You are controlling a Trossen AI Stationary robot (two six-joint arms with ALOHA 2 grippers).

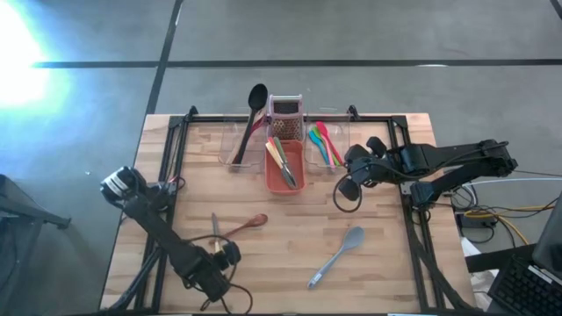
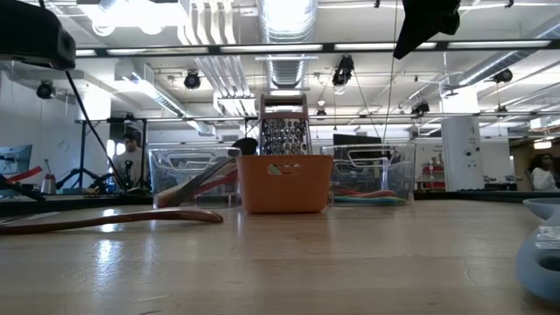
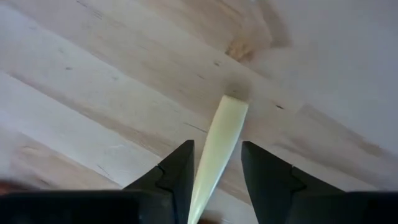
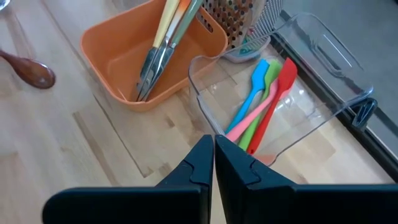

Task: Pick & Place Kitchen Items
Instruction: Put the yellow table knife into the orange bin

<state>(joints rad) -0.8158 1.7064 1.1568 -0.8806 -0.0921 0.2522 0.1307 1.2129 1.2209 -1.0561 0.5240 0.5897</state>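
Straddling the pale yellow handle (image 3: 214,146) of a knife (image 1: 214,230) on the wooden table (image 1: 378,263), the left gripper (image 3: 216,171) sat low at the near left of the board, its fingers (image 3: 177,168) parted narrowly on either side of the handle and not clearly pinching it.

The right gripper (image 4: 213,158) hovered near the clear plastic tub (image 4: 323,50) on the right, its fingers pressed together and empty. That tub held the blue, pink, green and red silicone spatulas (image 4: 264,102).

The orange rectangular tub (image 1: 285,167) in the middle held several yellow-handled and metal pieces (image 4: 158,43), with a metal box grater (image 1: 285,114) just behind it. A black ladle (image 1: 250,118) leaned in the clear tub on the left (image 1: 235,149).

By my reckoning the sorting was well past halfway. Three items lay loose on the table: the knife, a brown wooden spoon (image 1: 246,224) just beside it, and a grey spoon-shaped spatula (image 1: 338,254) well apart towards the right.
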